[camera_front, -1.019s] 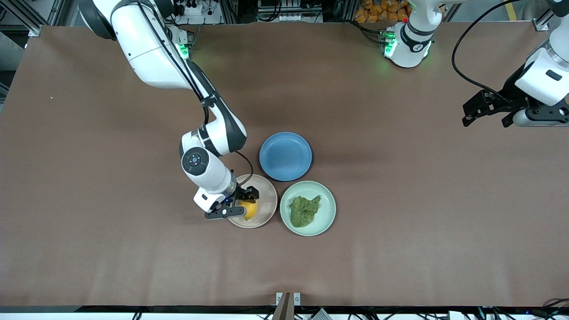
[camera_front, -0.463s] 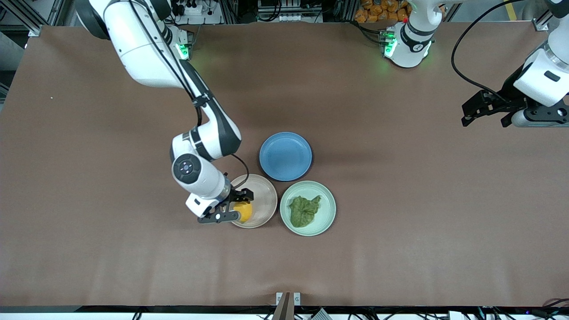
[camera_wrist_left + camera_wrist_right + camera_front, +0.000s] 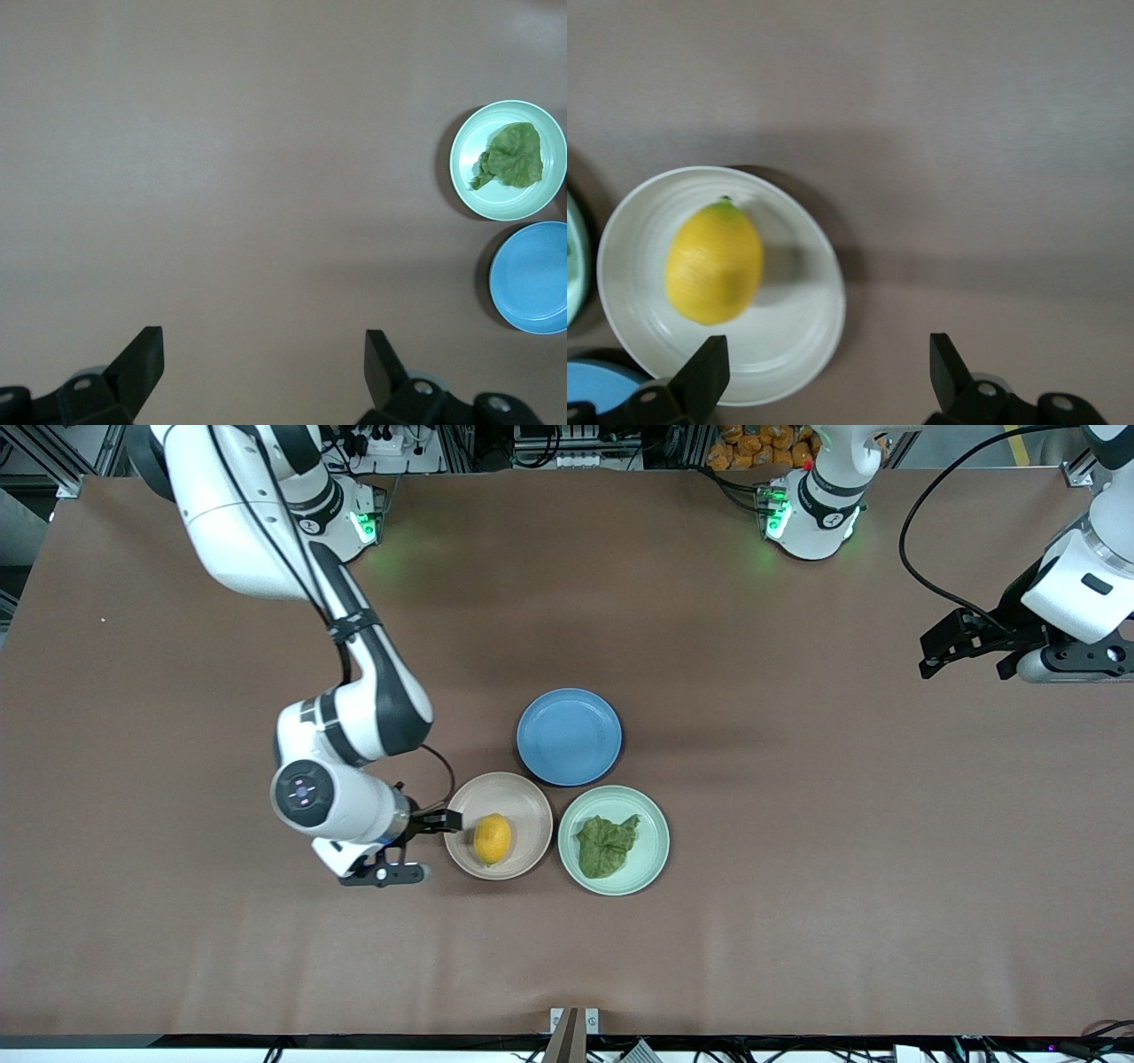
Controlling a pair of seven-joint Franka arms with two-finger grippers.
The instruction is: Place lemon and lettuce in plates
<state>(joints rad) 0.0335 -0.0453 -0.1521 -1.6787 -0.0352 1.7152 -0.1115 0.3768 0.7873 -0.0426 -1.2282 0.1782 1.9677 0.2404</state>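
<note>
The smooth yellow lemon (image 3: 493, 839) is lying in the beige plate (image 3: 523, 796); the wrinkly green lettuce (image 3: 607, 844) is sitting in the mint plate (image 3: 651, 825). The right gripper (image 3: 416, 849) is hovering open beside the beige plate. The left gripper (image 3: 967, 646) is waiting open at its table end.

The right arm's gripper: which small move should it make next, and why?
Probably a plain retreat toward its base. The small oval yellow lemon lies free in the pale beige-pink round plate, the wrinkly green lettuce piece lies in the mint green round plate, and the right gripper, jaws open, is beside the beige plate. The left gripper waits open.
</note>
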